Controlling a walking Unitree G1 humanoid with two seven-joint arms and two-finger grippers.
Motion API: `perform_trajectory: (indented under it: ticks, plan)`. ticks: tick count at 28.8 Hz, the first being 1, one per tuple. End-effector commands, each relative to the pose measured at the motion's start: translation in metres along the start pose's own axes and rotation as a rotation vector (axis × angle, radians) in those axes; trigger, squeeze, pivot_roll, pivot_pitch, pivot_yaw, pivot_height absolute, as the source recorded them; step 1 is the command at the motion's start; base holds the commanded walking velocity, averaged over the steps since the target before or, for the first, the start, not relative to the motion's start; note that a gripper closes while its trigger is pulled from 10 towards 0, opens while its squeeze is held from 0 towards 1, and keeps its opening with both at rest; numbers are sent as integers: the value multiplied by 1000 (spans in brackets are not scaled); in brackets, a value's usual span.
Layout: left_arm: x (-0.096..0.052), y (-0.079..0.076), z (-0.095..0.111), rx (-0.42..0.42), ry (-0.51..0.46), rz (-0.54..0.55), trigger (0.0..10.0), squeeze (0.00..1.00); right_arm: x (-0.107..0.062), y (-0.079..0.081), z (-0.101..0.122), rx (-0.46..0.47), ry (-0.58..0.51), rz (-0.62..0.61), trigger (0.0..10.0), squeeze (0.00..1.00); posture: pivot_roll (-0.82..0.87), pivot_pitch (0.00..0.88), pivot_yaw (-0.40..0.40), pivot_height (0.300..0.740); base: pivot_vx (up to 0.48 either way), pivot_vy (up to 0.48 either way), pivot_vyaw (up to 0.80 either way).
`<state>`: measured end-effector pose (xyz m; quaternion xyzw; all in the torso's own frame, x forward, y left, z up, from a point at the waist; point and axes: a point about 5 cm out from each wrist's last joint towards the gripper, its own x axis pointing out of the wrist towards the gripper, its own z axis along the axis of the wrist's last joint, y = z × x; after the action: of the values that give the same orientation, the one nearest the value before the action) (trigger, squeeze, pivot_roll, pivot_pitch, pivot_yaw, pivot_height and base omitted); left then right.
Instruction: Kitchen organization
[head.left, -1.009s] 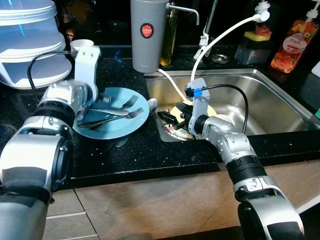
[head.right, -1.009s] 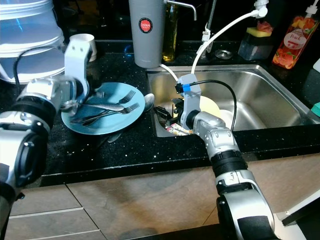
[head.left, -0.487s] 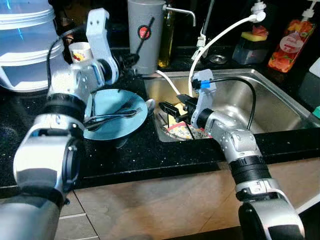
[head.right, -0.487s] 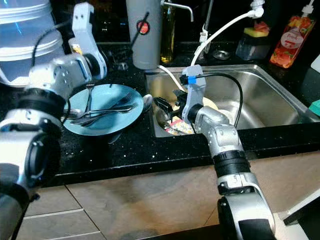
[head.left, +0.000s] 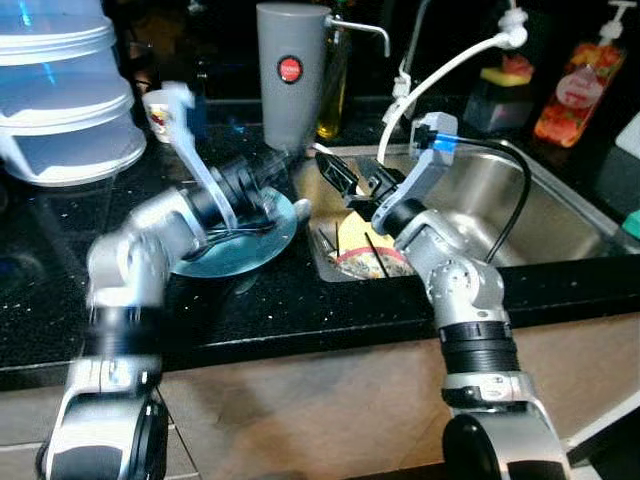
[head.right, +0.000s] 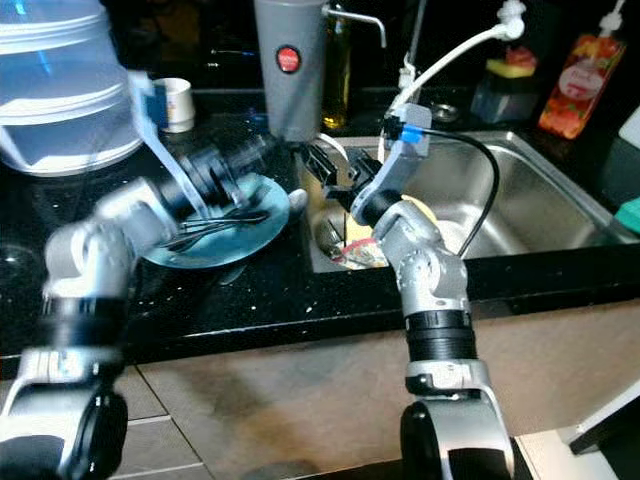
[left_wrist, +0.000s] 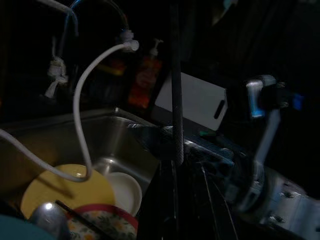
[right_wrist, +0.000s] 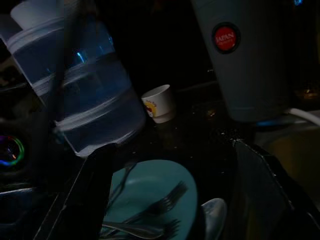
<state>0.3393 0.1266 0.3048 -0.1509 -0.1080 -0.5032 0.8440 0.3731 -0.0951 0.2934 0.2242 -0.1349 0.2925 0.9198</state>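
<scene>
Left eye view: right gripper above sink edge — fingers spread, empty; left gripper over blue plate — finger state unclear.

The left arm is smeared by motion blur, and its fingers cannot be made out. The blue plate is partly hidden behind it.

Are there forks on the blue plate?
Yes, the right wrist view shows forks lying on the blue plate that sits on the dark counter.
</scene>
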Motion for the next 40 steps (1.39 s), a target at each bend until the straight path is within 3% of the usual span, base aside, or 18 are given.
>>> perform_trajectory:
  ticks: [1,6,7,8,16,27,37,38,39,40]
  plan:
    - [-7,-3,-1,1,5,21,0,0,-3,1,7,37,-43,-11,10000,1000,99,92,-4,740,0,0,0]
    - [-12,-2,0,1,-12,65,0,0,-2,3,10,47,-57,-12,10000,1000,100,93,-7,740,0,0,0]
    - [-14,0,1,5,-30,96,0,0,-2,4,11,48,-59,-15,10000,349,100,93,-7,740,0,0,0]
    - [-15,2,3,6,-43,115,0,0,-2,4,11,46,-60,-19,10000,0,100,93,-7,740,0,0,0]
    - [-20,4,6,15,-67,193,0,0,-5,4,13,43,-57,-27,10000,0,97,94,-6,740,0,0,0]
    - [-16,-9,-20,-31,71,122,0,0,-5,34,12,93,-39,170,10000,0,98,95,-2,740,0,0,0]
    - [-14,-16,-27,-37,100,97,0,0,-6,41,6,86,7,202,10000,0,94,93,-3,740,0,0,0]
    - [-14,-16,-26,-35,99,101,0,0,-6,37,2,86,34,180,4588,0,94,93,-7,740,0,0,0]
    - [-14,-16,-25,-32,99,104,0,0,-6,34,-2,94,58,157,0,0,96,91,-9,740,0,0,0]
    - [-14,-16,-25,-30,100,106,0,0,-7,32,-4,100,73,142,0,0,96,91,-9,740,0,0,0]
